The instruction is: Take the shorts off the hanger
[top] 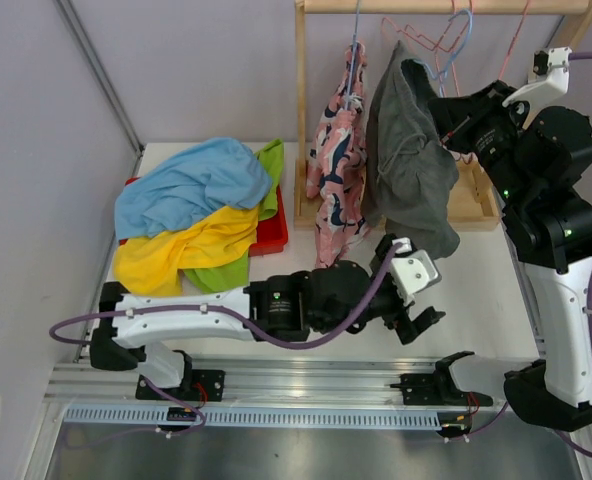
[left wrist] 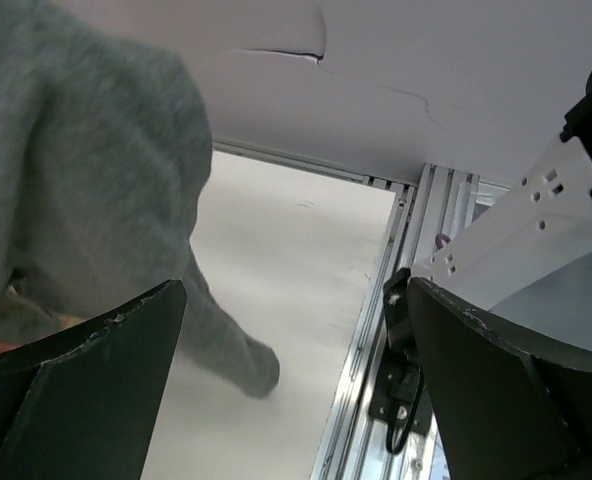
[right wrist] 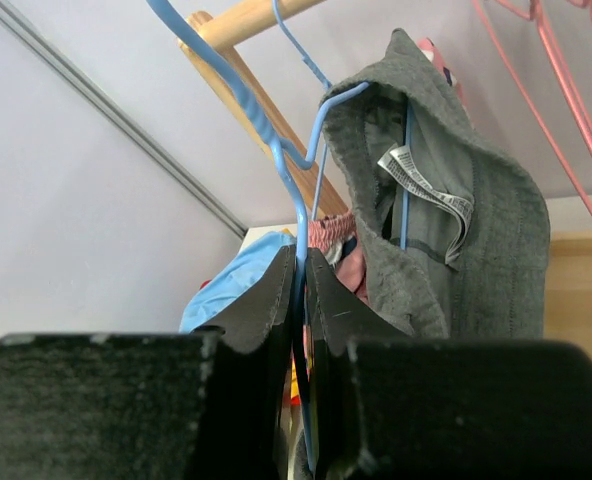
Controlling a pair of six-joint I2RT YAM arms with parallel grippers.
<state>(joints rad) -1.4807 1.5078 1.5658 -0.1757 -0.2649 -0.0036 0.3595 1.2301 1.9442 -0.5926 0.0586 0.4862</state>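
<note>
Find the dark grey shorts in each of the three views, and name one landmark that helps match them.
Top external: dark grey shorts hang upper right of centre.
Left wrist: shorts upper left, close and blurred.
Right wrist: shorts right of centre, on the blue hanger.
Landmark: wooden rack, seen in top external and right wrist only.

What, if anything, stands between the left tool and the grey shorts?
Nothing visible. The left tool is open close to the dark grey cloth shorts, only air between; the right tool is shut on their blue hanger.
</note>
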